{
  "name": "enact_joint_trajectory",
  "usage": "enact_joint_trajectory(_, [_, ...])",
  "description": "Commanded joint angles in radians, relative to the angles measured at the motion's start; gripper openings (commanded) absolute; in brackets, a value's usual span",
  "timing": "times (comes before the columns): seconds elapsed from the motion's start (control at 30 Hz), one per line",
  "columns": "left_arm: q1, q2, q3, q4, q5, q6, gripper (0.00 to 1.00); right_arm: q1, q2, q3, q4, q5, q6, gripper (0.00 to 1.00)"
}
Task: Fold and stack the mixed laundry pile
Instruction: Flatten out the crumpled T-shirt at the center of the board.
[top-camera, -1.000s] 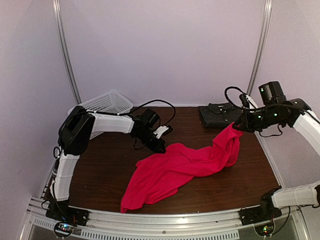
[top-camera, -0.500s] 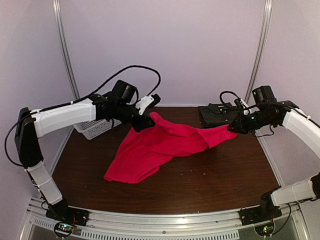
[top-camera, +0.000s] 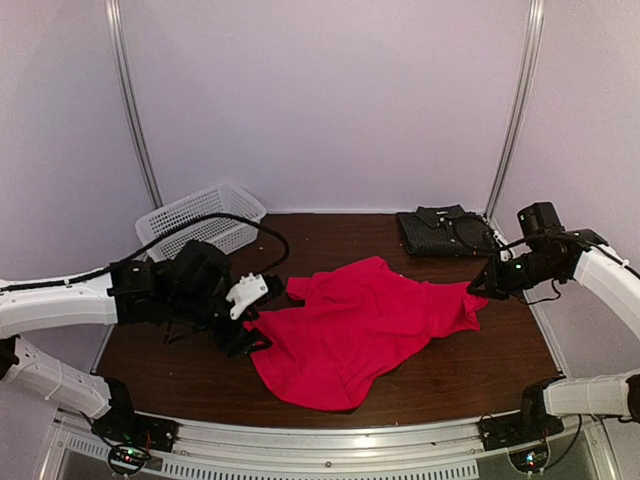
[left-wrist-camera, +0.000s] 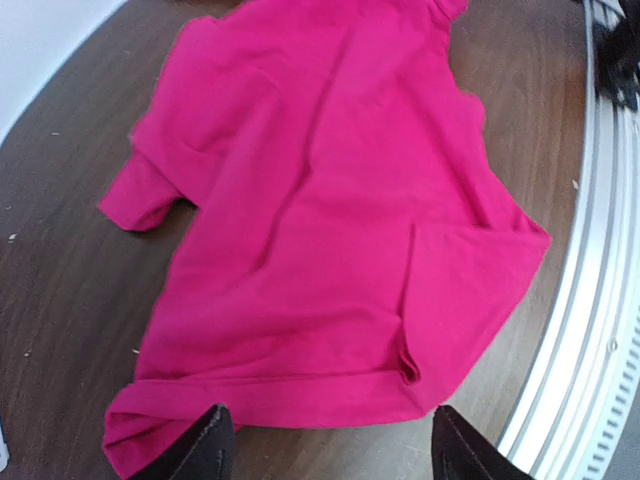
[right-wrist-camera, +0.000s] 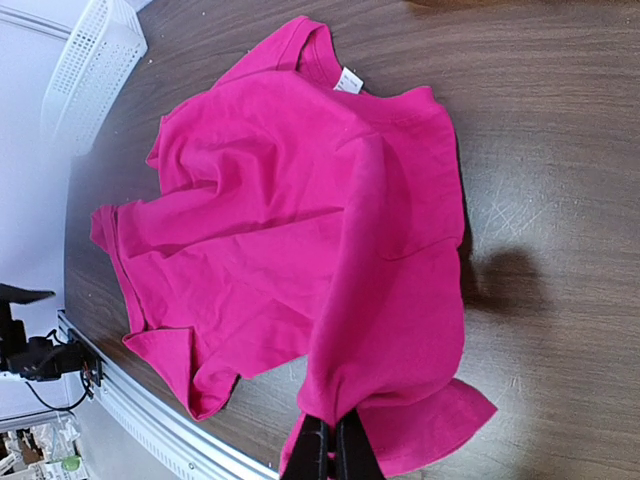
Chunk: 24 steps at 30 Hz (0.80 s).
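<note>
The left arm stretches low over the table's (top-camera: 470, 375) near-left part, left gripper (top-camera: 250, 332) open at the T-shirt's (top-camera: 360, 325) hem mid-table. The right arm bends in from the right edge, right gripper (top-camera: 487, 284) pinching the T-shirt's edge. The shirt (top-camera: 445, 232) sits in the middle of the table.

I can read no text, brand or number from here. The white neck tag (right-wrist-camera: 348, 82) on the red-pink T-shirt (right-wrist-camera: 300, 230) is too small to make out.
</note>
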<state>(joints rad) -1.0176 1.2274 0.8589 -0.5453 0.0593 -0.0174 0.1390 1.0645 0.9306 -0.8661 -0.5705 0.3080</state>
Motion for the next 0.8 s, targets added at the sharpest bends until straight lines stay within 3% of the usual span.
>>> enact_joint_trajectory(0.0, [0.102, -0.016, 0.003, 0.12, 0.032, -0.116, 0.68, -0.007, 0.008, -0.01, 0.016, -0.045, -0.025, 0.0])
enact_joint_trajectory(0.23, [0.086, 0.203, 0.121, 0.115, 0.273, 0.024, 0.5, -0.007, 0.015, -0.006, 0.017, -0.052, -0.028, 0.0])
enact_joint_trajectory(0.5, [-0.013, 0.512, 0.296, 0.119, 0.364, 0.21, 0.47, -0.007, -0.005, -0.026, 0.024, -0.058, -0.006, 0.0])
enact_joint_trajectory(0.77, [-0.033, 0.673, 0.382, 0.16, 0.376, 0.411, 0.46, -0.007, -0.034, -0.044, 0.016, -0.064, 0.013, 0.0])
